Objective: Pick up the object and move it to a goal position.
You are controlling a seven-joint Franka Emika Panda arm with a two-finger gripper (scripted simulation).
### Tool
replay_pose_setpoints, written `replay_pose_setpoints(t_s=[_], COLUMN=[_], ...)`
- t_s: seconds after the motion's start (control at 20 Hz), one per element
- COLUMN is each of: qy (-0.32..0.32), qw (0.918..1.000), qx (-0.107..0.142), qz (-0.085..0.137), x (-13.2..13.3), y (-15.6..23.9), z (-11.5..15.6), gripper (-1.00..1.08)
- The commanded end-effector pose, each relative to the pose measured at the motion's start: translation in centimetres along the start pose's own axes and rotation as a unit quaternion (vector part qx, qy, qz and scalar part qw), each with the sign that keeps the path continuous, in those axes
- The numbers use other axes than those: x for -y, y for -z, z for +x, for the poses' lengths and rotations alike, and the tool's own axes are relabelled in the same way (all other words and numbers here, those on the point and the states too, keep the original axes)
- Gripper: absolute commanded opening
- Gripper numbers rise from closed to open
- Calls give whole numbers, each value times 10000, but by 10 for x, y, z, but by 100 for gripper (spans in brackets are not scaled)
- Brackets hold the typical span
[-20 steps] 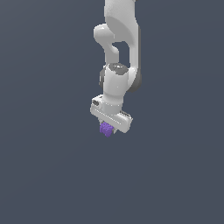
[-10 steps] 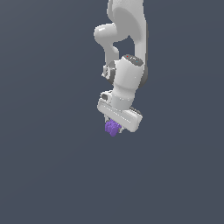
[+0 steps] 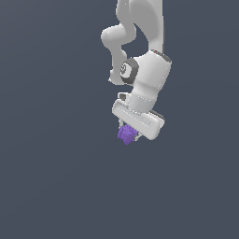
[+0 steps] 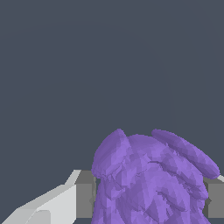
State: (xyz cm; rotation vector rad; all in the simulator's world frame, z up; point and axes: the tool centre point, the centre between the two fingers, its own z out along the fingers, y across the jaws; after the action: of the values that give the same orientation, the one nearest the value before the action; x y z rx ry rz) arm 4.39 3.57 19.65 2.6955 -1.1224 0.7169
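Observation:
The object [image 3: 126, 134] is a small bright purple knobbly cluster. It hangs under my white gripper [image 3: 130, 135], held between the fingers, in the middle of the exterior view. The gripper is tilted and shut on it. In the wrist view the purple object [image 4: 151, 179] fills the space between the two grey finger pads [image 4: 84, 199], which press on either side of it. Nothing touches the object from below.
The white arm [image 3: 142, 42] comes down from the top of the exterior view. Only a plain dark grey background [image 3: 46, 177] shows around the gripper. No goal marker shows.
The arm has carried the purple object toward the exterior view's right and tilted the gripper more. The object stays held in the fingers.

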Motion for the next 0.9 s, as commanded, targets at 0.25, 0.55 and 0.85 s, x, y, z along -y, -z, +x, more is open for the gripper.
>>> replay_pose_setpoints(t_s=[0.25,0.55,0.85], qy=[-339,-643,-1007], qw=[9983,9940,9852], qx=[-464,-883,-1383], qz=[-43,-85,-136], x=[26,49,77], y=[28,53,84], z=[5,9,13], gripper=[-100,-100,-100])
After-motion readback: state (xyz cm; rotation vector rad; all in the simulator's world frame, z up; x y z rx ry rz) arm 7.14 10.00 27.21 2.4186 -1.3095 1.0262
